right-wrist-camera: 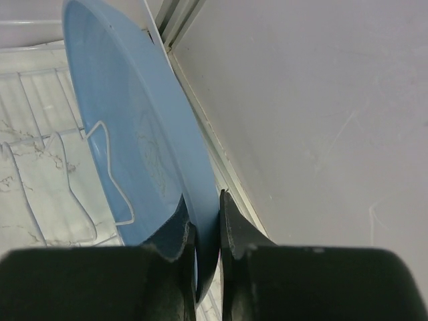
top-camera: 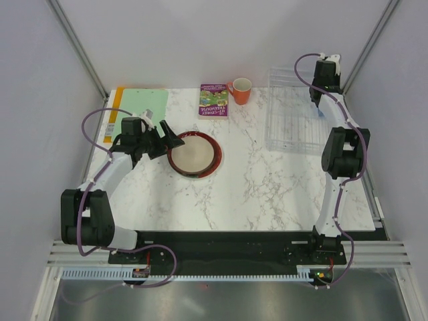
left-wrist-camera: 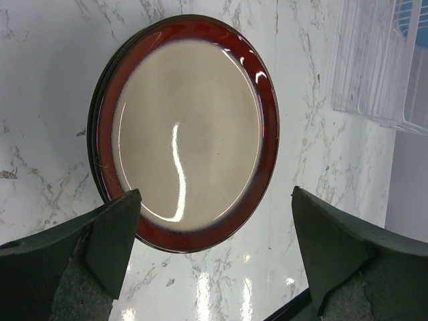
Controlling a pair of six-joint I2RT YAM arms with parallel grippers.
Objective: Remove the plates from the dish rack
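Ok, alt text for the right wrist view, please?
The right gripper pinches the rim of a light blue plate standing on edge in the white wire dish rack, close beside a pale wall. Marble tabletop shows through the rack's wires.

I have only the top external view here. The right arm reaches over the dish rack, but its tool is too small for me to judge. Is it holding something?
Observer: Yes. The right wrist view shows the right tool shut on the rim of the light blue plate, which stands on edge in the dish rack.
Operator: And the left tool, does it grip the red-rimmed plate?
Observer: No. In the left wrist view the left tool is open, and the red-rimmed plate lies flat in front of it, not gripped.
Operator: Is anything beneath that plate?
Observer: It seems so. A darker rim shows under its left edge, so it likely rests on a second plate.
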